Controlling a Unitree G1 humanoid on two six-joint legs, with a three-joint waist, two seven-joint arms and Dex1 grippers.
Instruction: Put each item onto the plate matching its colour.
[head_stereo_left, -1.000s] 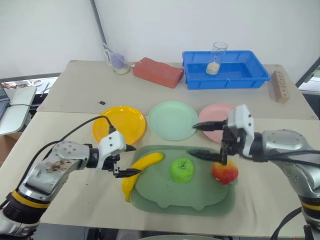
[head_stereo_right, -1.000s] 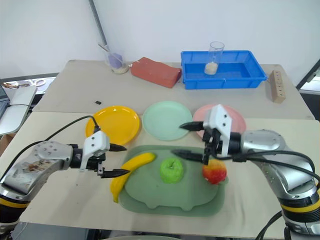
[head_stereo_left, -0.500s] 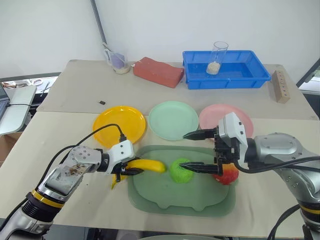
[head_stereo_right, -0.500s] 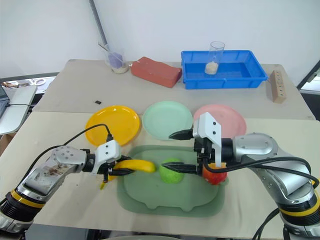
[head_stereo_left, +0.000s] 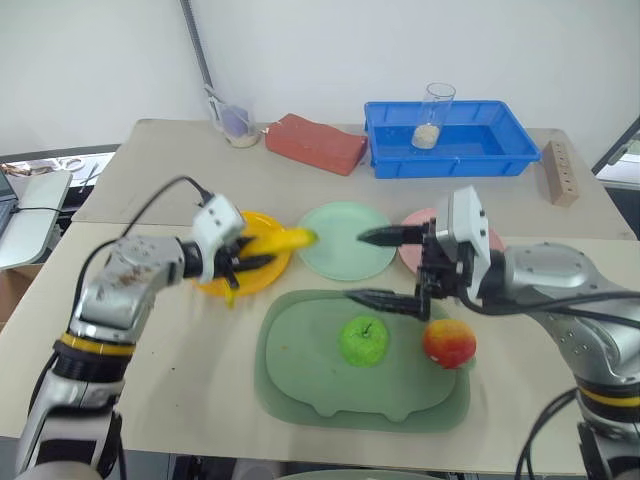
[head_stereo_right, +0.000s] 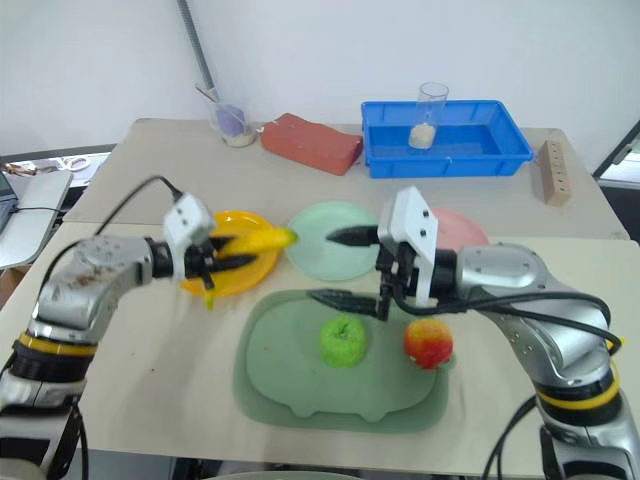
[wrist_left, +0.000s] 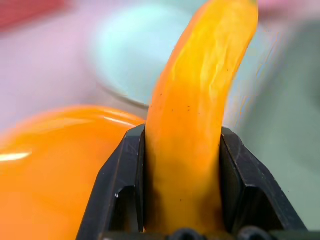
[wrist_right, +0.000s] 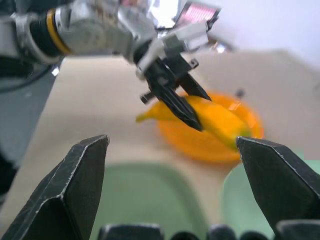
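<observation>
My left gripper (head_stereo_left: 243, 263) is shut on the yellow banana (head_stereo_left: 276, 241) and holds it in the air over the yellow plate (head_stereo_left: 266, 276); in the left wrist view both fingers (wrist_left: 123, 186) press the banana (wrist_left: 196, 120). The mint green plate (head_stereo_left: 338, 246) and the pink plate (head_stereo_left: 413, 222) lie to its right. The green apple (head_stereo_left: 363, 340) and the red-and-yellow apple (head_stereo_left: 450, 342) rest on the dull-green tray (head_stereo_left: 300, 375). My right gripper (head_stereo_left: 376, 268) hangs open above the tray's far edge, above the green apple, holding nothing.
At the back of the table stand a blue bin (head_stereo_left: 470, 150) with a clear glass (head_stereo_left: 436, 115) in it, a red brick (head_stereo_left: 316, 144), a cup (head_stereo_left: 236, 123) and a wooden block (head_stereo_left: 561, 172). A small black piece (head_stereo_left: 203, 205) lies behind the yellow plate.
The left gripper shut on the banana, lifted it off the tray's left edge and carried it away over the yellow plate. The right gripper, still open, moved left and then rose.
</observation>
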